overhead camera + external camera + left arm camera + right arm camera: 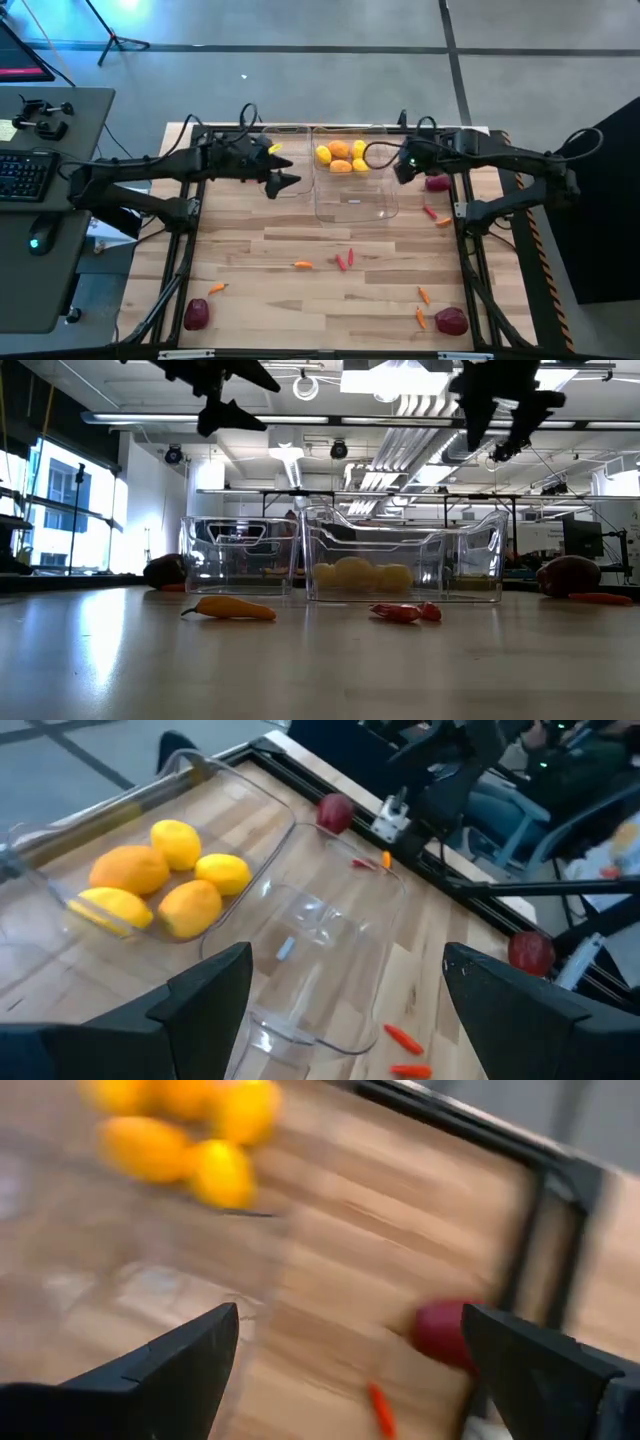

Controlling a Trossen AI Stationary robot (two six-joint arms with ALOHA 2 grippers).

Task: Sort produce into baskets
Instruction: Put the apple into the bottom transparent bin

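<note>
**Operator A:** On my side, the left gripper (287,172) hung above the far part of the worktop (300,300), fingers spread and holding nothing, beside the middle basket (355,200). That basket already held the yellow and orange fruits (343,156).

**Operator B:** What was left out?

**Operator A:** A dark red round (197,314) at the near left corner, an orange pepper (303,265) and red peppers (345,260) mid-worktop, more peppers and another red round (451,321) near right.

**Operator B:** And my right gripper (402,170) hovered at that basket's right edge, released too, with a red round (445,1332) just beyond it. I judged that the nearest pick.

**Operator A:** I'd have come straight down, fingers straddling it, so it couldn't roll.
</note>
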